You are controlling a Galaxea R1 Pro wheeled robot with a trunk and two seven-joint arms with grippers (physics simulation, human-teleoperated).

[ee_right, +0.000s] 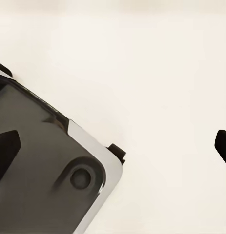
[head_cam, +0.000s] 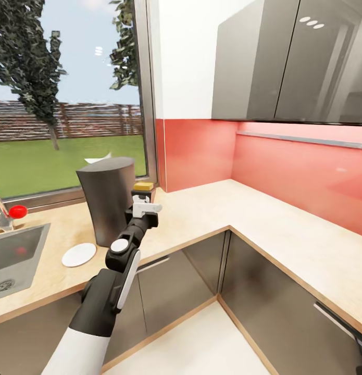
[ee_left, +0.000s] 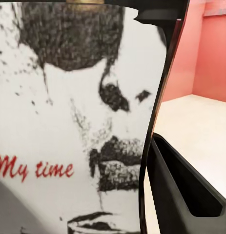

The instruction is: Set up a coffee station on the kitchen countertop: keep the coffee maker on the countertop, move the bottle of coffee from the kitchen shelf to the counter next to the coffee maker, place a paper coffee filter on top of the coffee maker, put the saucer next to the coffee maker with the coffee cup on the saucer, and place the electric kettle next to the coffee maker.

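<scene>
The left pincer (head_cam: 142,200) gripped the bottle of coffee (head_cam: 143,187) at centre frame in the head view, its yellow-tan lid showing above the white fingers, just right of the coffee maker (head_cam: 108,200). That tall, dark grey machine, tapering toward its base, stood on the light wood-grain bench (head_cam: 201,208) left of centre, in front of a window onto grass and trees. A flat round white saucer (head_cam: 79,254) lay on the bench at its lower left, just beside its foot. A grey inset sink (head_cam: 16,255) occupied the far left edge, a red knob (head_cam: 17,211) behind it. Glossy red wall panelling ran behind the L-shaped bench, with dark mirrored cabinets at upper right.

In the left wrist view the bottle's white label (ee_left: 73,122), printed with a grainy black portrait and the red script "My time", pressed close to the lens, a black finger (ee_left: 183,190) alongside it.

The right pincer (ee_right: 113,141) hung spread wide over a pale floor, its dark fingertips at the frame's opposite edges.
</scene>
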